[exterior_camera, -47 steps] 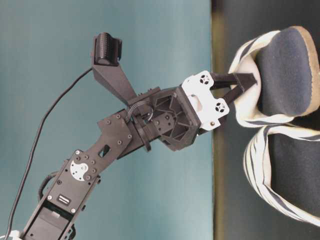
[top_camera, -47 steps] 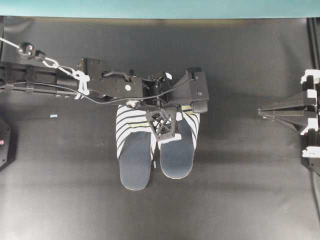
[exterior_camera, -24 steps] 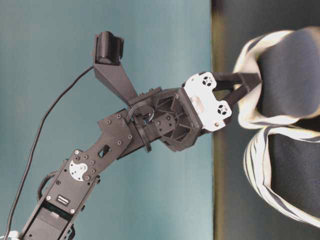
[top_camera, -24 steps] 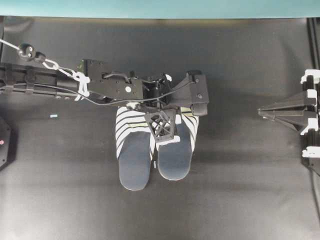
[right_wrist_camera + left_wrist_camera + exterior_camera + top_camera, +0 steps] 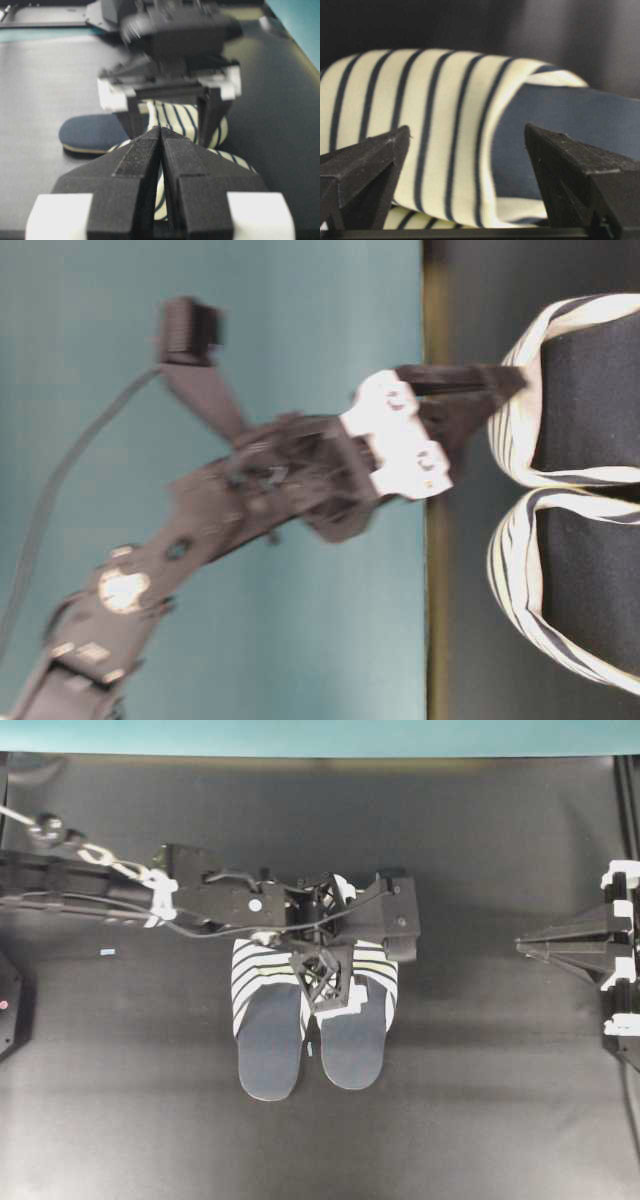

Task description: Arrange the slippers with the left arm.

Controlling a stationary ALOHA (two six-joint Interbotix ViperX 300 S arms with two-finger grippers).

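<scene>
Left arm [image 5: 200, 900]: stretches in from the left edge of the overhead view across the dark worktop [image 5: 480, 1100], wrist pitched down over the toe ends of the slippers; blurred in the table-level view
Left gripper [image 5: 335, 975]: jaws released and spread wide; in the left wrist view the two black fingers [image 5: 365, 165] stand well apart with striped fabric showing between them, gripping nothing
Slippers [image 5: 310, 1020]: side by side near the middle of the worktop, striped toe covers towards the arm, navy insoles pointing to the bottom of the overhead view, inner edges nearly touching
Right-hand slipper [image 5: 355, 1030]: directly under the spread fingers; whether a fingertip touches it cannot be told
Right gripper [image 5: 160, 150]: parked at the right edge, well apart from the slippers, jaws clenched together on nothing
</scene>
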